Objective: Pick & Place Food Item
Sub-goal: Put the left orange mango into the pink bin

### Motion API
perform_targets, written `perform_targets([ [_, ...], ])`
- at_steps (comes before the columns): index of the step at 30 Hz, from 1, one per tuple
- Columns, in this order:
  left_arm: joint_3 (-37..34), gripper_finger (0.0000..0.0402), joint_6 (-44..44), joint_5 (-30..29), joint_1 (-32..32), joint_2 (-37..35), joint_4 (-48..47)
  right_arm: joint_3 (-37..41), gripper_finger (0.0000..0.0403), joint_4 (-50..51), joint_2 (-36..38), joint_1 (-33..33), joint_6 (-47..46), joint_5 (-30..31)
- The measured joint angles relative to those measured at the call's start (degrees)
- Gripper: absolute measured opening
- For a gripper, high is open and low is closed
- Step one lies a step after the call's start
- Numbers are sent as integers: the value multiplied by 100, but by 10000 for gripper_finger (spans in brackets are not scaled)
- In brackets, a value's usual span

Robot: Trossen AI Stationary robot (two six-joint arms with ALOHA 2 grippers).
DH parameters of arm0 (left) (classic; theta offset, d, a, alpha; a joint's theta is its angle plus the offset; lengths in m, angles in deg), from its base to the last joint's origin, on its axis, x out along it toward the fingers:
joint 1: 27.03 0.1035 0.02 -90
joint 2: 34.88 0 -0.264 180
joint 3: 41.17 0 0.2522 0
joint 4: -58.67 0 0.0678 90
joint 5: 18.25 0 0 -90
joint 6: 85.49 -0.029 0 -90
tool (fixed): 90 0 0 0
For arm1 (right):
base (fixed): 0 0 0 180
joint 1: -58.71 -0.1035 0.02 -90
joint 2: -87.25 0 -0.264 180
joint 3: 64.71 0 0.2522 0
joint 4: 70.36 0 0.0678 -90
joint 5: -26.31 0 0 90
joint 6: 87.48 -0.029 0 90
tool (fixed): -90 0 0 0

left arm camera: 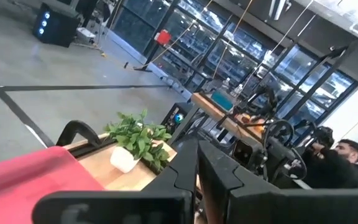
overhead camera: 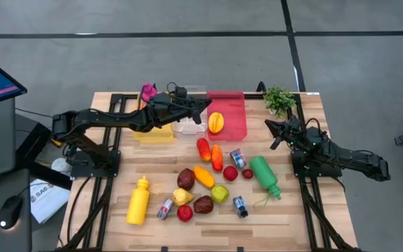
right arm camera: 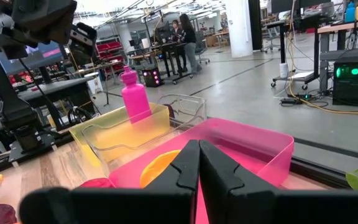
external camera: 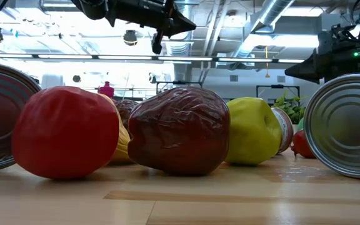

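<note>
A yellow-orange fruit (overhead camera: 216, 122) lies on the floor of the pink bin (overhead camera: 233, 105) at the table's far edge; in the right wrist view the fruit (right arm camera: 159, 168) shows inside the bin (right arm camera: 260, 146). My left gripper (overhead camera: 204, 106) hangs shut and holds nothing, up in the air over the bin's left rim, pointing level toward the table's right; in the low view this gripper (external camera: 183, 25) is high above the table. My right gripper (overhead camera: 270, 127) waits shut at the right, beside the plant, with nothing between its fingers (right arm camera: 199, 168).
A clear bin (overhead camera: 187, 126) and a yellow bin (overhead camera: 154, 133) stand left of the pink one, with a pink bottle (overhead camera: 147, 92) in the yellow bin. A potted plant (overhead camera: 280, 99) is at the far right. Several fruits, cans, a yellow bottle (overhead camera: 138, 200) and a green bottle (overhead camera: 264, 175) lie mid-table.
</note>
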Motion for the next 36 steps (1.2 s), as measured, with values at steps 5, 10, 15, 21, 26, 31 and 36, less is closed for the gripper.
perform_targets([
  [5,-2,4,0,5,0,0,-162,0,6,0,0,0,0,0],
  [10,-2,4,0,3,0,1,-154,0,6,0,0,0,0,0],
  [15,-2,4,2,3,0,2,-153,0,6,2,0,0,0,0],
  [21,-2,4,2,-2,0,2,-153,0,6,0,0,0,0,0],
  [26,-2,4,4,-15,0,4,-153,0,6,2,0,0,0,0],
  [31,-2,4,25,70,-26,4,-160,0,6,2,0,0,0,0],
  [36,-2,4,66,1115,-242,-7,-388,0,6,2,0,2,0,0],
])
